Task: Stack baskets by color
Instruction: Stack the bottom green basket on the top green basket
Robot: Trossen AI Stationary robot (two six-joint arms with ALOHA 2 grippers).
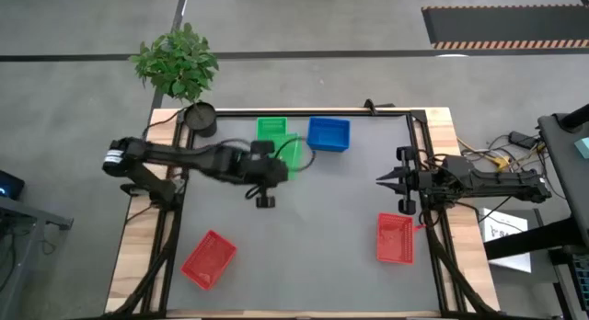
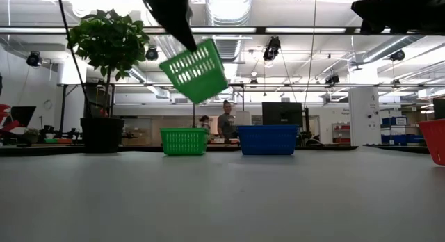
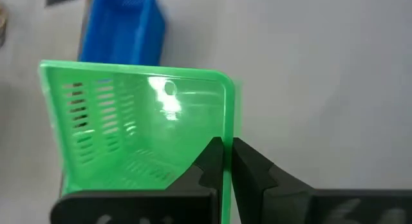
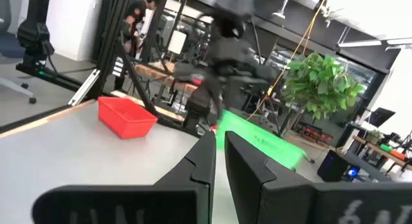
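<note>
My left gripper (image 3: 227, 161): from above, the fingertips are hidden against the arm and the lifted green mesh plastic basket (image 1: 291, 157); in the low view my arm is cut off by the top edge.
Lifted green basket: its lower part runs off the bottom edge of my left wrist view.
Blue rectangular mesh basket (image 3: 122, 28): cut off by the top edge in my left wrist view, its near end hidden behind the green one.
Red mesh basket at the right (image 2: 435, 140): cut off by the low view's right edge.
How many baskets sit nested in each standing one: I cannot tell.
People beyond the table (image 2: 226, 121): too small to make out.
My right gripper (image 4: 219, 150): its base is cut off by the bottom edge of my right wrist view.
</note>
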